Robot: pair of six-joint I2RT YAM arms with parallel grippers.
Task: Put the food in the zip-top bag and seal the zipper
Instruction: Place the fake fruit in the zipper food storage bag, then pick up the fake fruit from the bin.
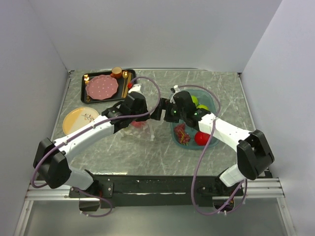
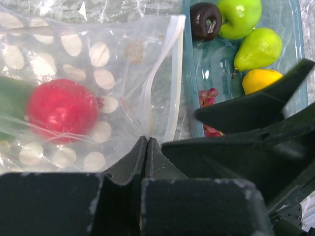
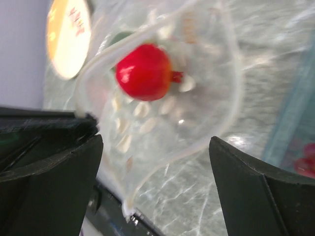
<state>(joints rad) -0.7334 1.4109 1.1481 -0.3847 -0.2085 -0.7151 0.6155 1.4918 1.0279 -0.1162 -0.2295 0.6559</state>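
The left gripper (image 2: 146,150) is shut tight. It pinches the bag (image 2: 113,64) by its white zipper (image 2: 173,73). The bag sits on the table (image 1: 147,152), just left of the teal tray (image 2: 216,61), and its mouth is wide open. One red ball (image 3: 145,71) is inside the bag. The right gripper (image 3: 155,142) is open wide at the bag's mouth and holds nothing. In the tray are a dark ball (image 2: 205,20), a green apple (image 2: 238,17), a green pear (image 2: 258,46), a yellow fruit (image 2: 261,78) and a red bunch (image 2: 209,96).
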